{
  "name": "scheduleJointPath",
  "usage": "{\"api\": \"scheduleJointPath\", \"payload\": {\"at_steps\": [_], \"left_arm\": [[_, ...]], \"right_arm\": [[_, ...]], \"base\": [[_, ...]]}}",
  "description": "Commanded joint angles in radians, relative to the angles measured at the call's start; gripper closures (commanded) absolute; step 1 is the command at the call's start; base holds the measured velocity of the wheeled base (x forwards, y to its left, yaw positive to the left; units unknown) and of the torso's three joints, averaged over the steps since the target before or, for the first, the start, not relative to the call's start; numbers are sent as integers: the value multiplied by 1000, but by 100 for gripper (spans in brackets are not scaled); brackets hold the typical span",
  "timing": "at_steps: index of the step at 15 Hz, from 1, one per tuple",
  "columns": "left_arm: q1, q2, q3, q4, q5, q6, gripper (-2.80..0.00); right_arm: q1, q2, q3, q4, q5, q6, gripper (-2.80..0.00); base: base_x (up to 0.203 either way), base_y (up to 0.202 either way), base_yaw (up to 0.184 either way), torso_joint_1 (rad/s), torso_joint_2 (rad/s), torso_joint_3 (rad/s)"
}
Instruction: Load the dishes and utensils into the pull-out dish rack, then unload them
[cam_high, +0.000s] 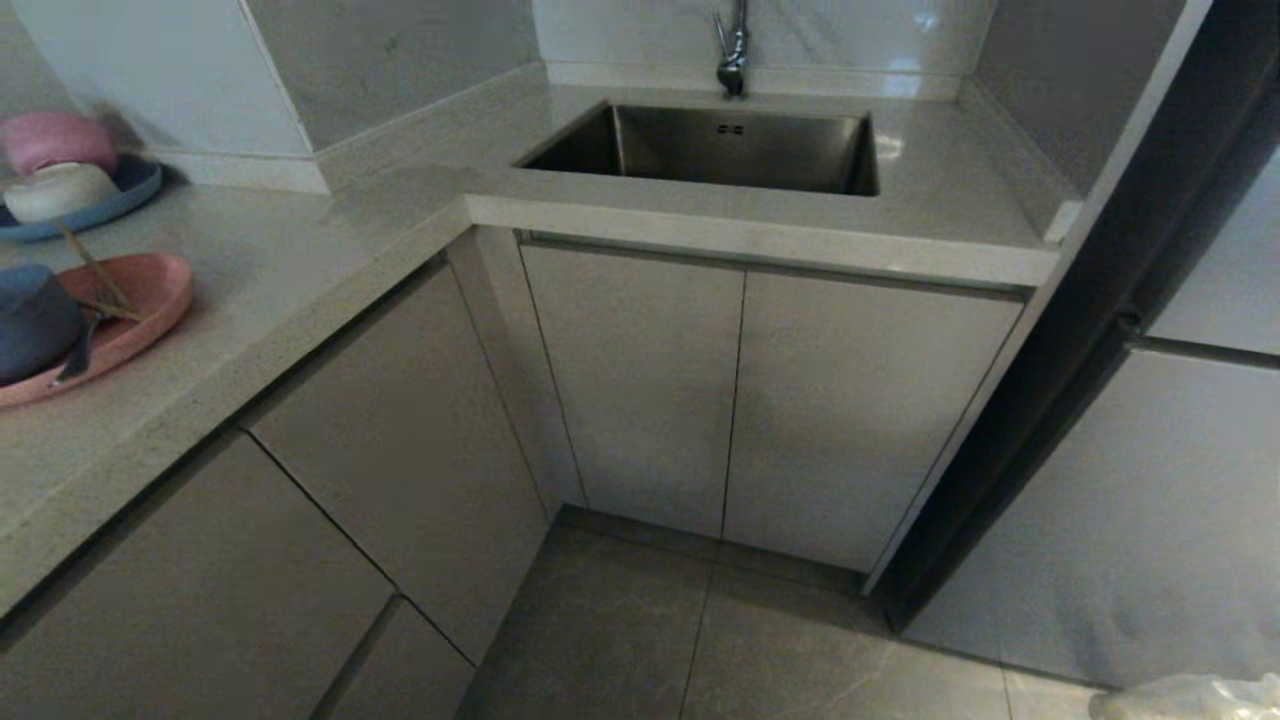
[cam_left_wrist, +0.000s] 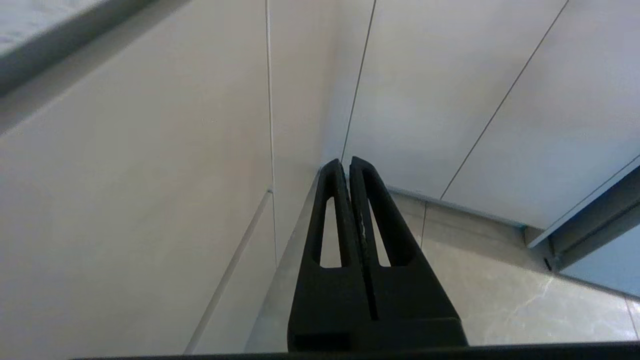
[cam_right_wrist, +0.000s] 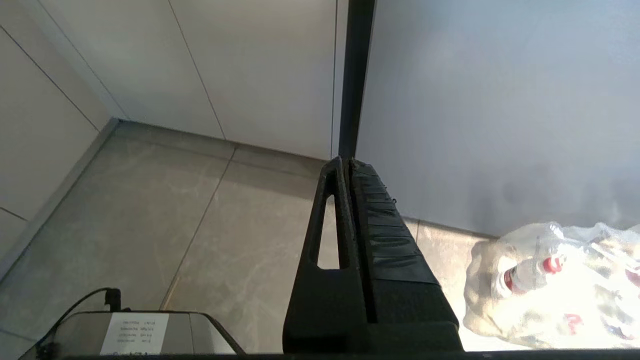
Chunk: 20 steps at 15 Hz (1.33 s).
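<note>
Two dishes sit on the speckled stone counter (cam_high: 300, 270), well apart from both pincers: a wide, shallow pink plate (cam_high: 140, 310) carrying a deep matte blue-grey bowl (cam_high: 35, 320), thin wooden chopsticks (cam_high: 95, 275) and a slim metal spoon (cam_high: 78, 355). The left gripper (cam_left_wrist: 346, 162), ribbed black fingers pressed together on nothing, hangs low before smooth beige cabinet doors (cam_left_wrist: 125, 200). The right gripper (cam_right_wrist: 345, 162), likewise together and empty, hangs over glossy floor tile (cam_right_wrist: 150, 225), with a crinkled plastic bag (cam_right_wrist: 550, 285) beside it.

one salmon-pink plate (cam_high: 140, 300), one blue-grey bowl (cam_high: 35, 320), one dark blue plate (cam_high: 120, 195), two small bowls (cam_high: 60, 190), one sink (cam_high: 715, 150)
</note>
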Motion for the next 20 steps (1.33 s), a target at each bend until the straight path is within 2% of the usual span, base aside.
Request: {"api": "scheduleJointPath", "payload": {"at_steps": [1, 20], "left_arm": [[0, 3, 8, 0, 1, -1, 0], [-3, 3, 6, 0, 1, 1, 0]], "right_arm": [[0, 0, 0, 1, 0, -1, 0], [0, 0, 0, 1, 0, 0, 0]], "base": [[0, 0, 0, -2, 11, 192], [0, 0, 0, 2, 2, 204]]}}
